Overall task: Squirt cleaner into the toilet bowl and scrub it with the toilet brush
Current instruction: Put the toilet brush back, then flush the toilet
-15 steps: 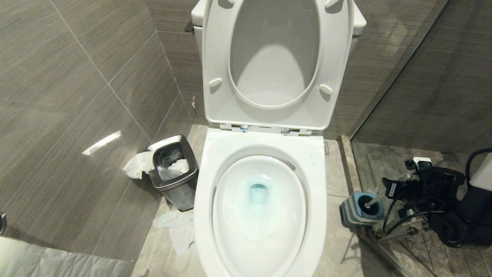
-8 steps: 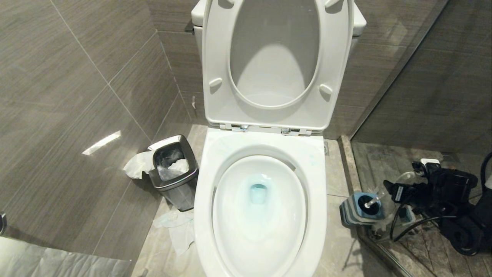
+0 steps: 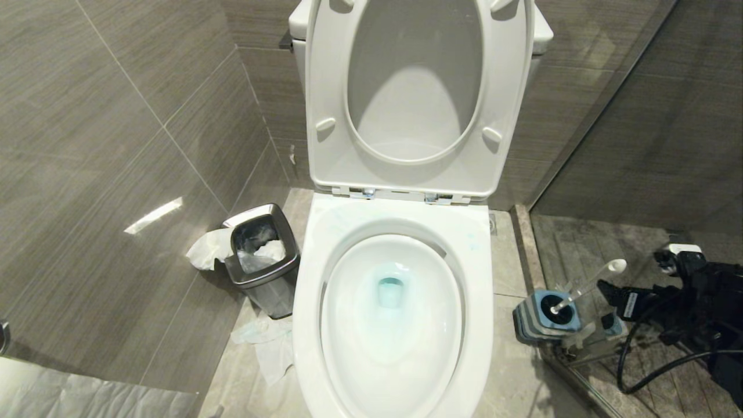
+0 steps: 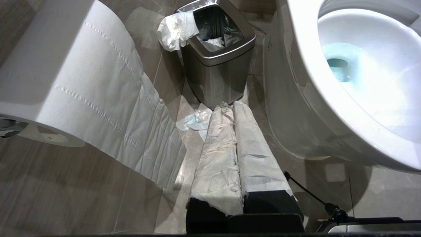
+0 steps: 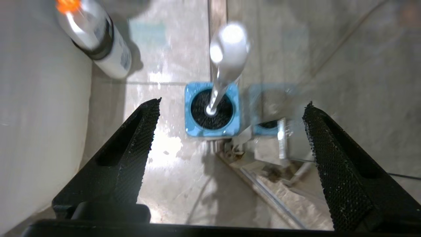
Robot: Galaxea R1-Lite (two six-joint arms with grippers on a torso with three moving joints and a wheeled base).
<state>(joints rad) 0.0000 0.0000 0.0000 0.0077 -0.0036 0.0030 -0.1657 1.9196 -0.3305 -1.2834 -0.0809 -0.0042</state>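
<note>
- Brush work looked finished or about to restart: the toilet brush [image 3: 583,287] stood in its blue holder [image 3: 544,316] on the floor, just right of the toilet bowl [image 3: 392,377], handle leaning toward the right pincer [image 5: 230,108].
- Right pincer hung spread wide above the handle, gripping nothing; the left pincer [image 4: 235,108] was pressed together, parked low near the steel waste bin [image 4: 218,59].
- Cleaner [image 3: 390,290] tinted the bowl's water pale blue.
- Any grip, I judged, should take the handle near its rounded tip, with the fingers [image 5: 131,148] either side, then lift straight up to free the bristles.
- Room was tight: a glass panel's lower rail [image 5: 263,194] ran just beside the holder, and a bottle [image 5: 98,39] stood near the bowl's outer wall.
- Open floor lay in front of the holder.
</note>
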